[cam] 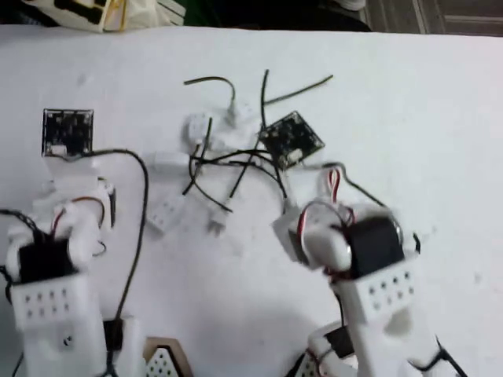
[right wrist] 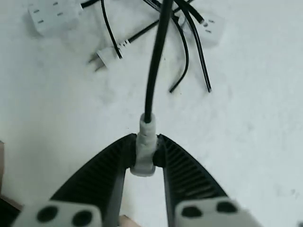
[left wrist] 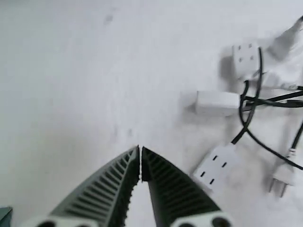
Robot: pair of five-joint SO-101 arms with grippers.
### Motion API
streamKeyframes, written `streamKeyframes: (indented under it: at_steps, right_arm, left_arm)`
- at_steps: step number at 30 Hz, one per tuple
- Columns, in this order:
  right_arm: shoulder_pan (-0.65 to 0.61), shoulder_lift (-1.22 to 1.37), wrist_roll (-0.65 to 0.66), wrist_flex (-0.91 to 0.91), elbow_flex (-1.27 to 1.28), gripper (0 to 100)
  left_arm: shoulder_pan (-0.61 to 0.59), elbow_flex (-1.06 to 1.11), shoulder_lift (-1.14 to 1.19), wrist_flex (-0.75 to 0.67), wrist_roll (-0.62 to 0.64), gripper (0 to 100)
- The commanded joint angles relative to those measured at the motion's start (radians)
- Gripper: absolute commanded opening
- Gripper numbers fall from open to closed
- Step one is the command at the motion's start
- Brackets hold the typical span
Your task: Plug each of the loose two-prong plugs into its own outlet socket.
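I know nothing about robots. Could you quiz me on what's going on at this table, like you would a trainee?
1. True or false: the left arm's jaws are clamped on a plug.
2. What do the right arm's jaws grip? A) a white plug on a black cord; B) a screwdriver; C) a battery.
3. Fill in: the loose two-prong plug lying near the outlet block has a ____ cord.

Key: 1 false, the left arm's jaws are shut on nothing. 2 A. 3 black.
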Motion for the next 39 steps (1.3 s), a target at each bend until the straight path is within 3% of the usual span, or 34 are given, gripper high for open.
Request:
streamKeyframes:
  at_steps: [1,7,12,22,33,39]
  right_arm:
    - [-0.079,-0.082,-0.063,-0.062,0.028,1.7]
    - [-0.191,-0.200,-0.115,-0.191,0.132,1.7]
    - [-0.277,-0.300,-0.195,-0.255,0.181,1.7]
    - [-0.427,-0.420,-0.195,-0.363,0.261,1.7]
    - [-0.533,-0.430,-0.195,-0.389,0.270,1.7]
    - [-0.529,-0.412,-0.195,-0.387,0.272,1.7]
  left_arm:
    - [0.128,-0.081,-0.143,0.061,0.032,2]
    - [0.341,-0.061,-0.320,0.051,0.097,2]
    - [0.450,-0.020,-0.380,-0.008,0.123,2]
    - [0.745,0.066,-0.550,-0.087,0.123,2]
    - [0.777,0.129,-0.590,-0.081,0.114,2]
    - [0.901,0.129,-0.590,-0.031,-0.005,2]
